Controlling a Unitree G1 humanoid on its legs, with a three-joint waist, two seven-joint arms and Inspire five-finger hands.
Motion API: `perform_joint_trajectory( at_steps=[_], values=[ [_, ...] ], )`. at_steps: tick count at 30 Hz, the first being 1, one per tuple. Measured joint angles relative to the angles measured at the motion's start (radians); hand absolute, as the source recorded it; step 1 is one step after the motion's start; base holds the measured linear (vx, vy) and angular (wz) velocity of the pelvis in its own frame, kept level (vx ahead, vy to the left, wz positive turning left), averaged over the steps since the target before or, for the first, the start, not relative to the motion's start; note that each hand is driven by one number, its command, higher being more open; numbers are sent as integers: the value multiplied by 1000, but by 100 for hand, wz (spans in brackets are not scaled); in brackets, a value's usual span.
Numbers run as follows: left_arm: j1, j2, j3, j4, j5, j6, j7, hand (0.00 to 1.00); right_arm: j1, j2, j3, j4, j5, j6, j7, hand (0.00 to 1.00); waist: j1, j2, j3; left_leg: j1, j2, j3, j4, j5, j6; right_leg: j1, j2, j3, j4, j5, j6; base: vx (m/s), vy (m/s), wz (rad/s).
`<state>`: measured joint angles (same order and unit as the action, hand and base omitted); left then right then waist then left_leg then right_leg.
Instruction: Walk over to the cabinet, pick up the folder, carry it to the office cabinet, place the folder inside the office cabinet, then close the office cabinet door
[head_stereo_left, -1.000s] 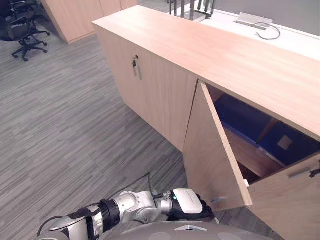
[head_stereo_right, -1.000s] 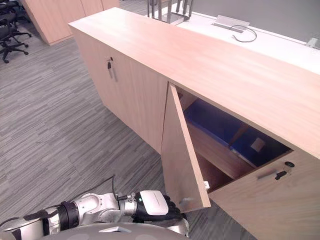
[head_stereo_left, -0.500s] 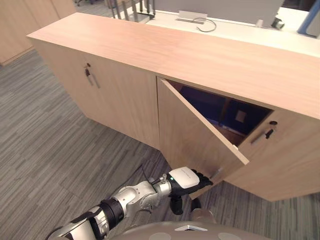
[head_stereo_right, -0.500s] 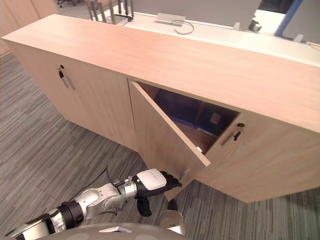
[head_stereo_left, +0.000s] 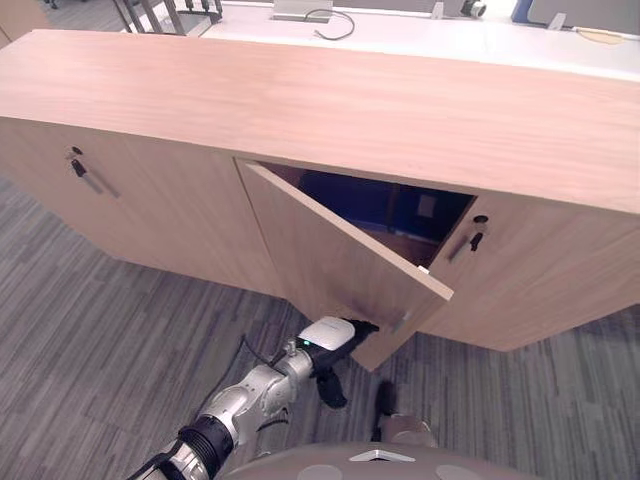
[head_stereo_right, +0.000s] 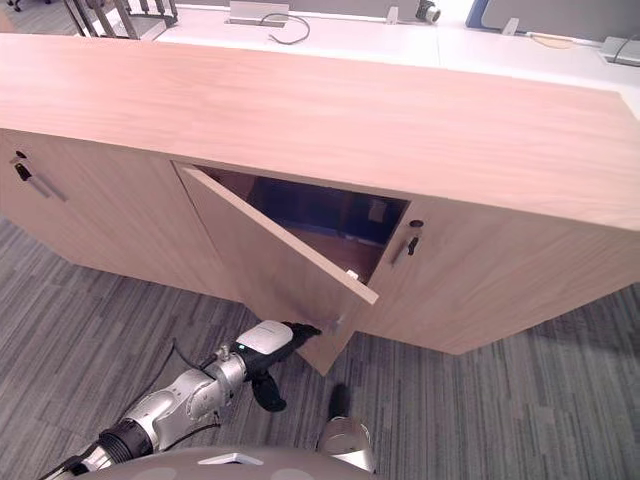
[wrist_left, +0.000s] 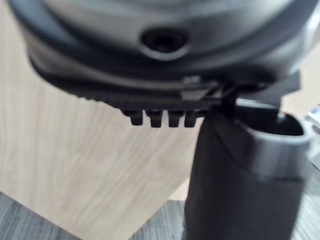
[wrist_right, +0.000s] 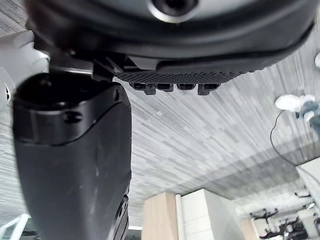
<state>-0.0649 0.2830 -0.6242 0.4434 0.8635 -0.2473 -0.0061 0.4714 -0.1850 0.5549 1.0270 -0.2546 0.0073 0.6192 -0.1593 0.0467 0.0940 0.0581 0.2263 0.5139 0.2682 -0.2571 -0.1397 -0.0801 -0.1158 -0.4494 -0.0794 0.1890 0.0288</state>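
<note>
While the plain wooden door (head_stereo_left: 320, 250) of the long light wooden cabinet (head_stereo_left: 300, 100) stands half open over the grey striped carpet floor (head_stereo_left: 110, 340), the left robot hand (head_stereo_left: 335, 338) touches its low edge with straight fingers. A blue folder (head_stereo_left: 352, 196) is inside the cabinet, behind that door. From the right eye, a small dark key (head_stereo_right: 411, 240) sits in the shut door beside it. On the left wrist, the fingers (wrist_left: 160, 118) point straight at the wood. On the right wrist, the right robot hand (wrist_right: 200, 50) hangs over the carpet, fingers loose, holding nothing.
</note>
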Motion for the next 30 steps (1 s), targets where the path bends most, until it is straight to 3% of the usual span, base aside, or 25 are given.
perform_joint_trajectory(
  at_steps=[5, 9, 11, 13, 15, 21, 30],
  values=[
    [6, -41, 85, 31, -44, 49, 19, 100, -35, -46, -82, -14, -202, -43, -91, 100, 16, -20, 9, 31, -4, -10, -28, 4, -3, 17, 8, 14, -1, -3, -3, 2, 94, -4],
    [40, -82, 178, 104, -128, 76, 29, 100, -37, -35, -115, -16, -253, -48, -119, 100, 17, -29, 14, 37, -13, -10, -32, 4, -3, 22, -2, 18, -6, -3, -1, -50, 134, 2],
    [39, -129, 280, 225, -201, 99, 37, 100, -37, -20, -130, -16, -265, -51, -130, 100, 17, -31, 15, 38, -16, -10, -34, 4, -2, 22, -4, 21, -6, -3, -1, -53, 74, -3],
    [36, -160, 369, 405, -317, 159, 71, 100, -37, -2, -151, -16, -293, -64, -136, 100, 14, -33, 17, 44, -17, 0, -35, 4, -2, 19, -3, 34, -6, -3, 1, -49, 69, -12],
    [62, -149, 367, 435, -348, 204, 69, 100, -37, 0, -155, -16, -325, -73, -138, 100, 15, -34, 20, 54, -21, 10, -43, 4, -2, 18, -3, 44, -6, -2, 3, -31, 52, -14],
    [86, -128, 360, 407, -350, 204, 70, 100, -37, 2, -198, -2, -366, -80, -199, 100, 13, -39, 18, 57, -28, 24, -49, 4, -3, 8, -4, 60, -6, 2, 7, -29, 68, -8],
    [-74, -126, 325, 359, -350, 177, 118, 100, -38, 19, -241, 26, -365, -78, -284, 100, -40, -23, 19, 97, -40, 67, -79, 4, -3, -6, 8, 121, -6, 8, 13, -27, 47, -21]
  ],
)
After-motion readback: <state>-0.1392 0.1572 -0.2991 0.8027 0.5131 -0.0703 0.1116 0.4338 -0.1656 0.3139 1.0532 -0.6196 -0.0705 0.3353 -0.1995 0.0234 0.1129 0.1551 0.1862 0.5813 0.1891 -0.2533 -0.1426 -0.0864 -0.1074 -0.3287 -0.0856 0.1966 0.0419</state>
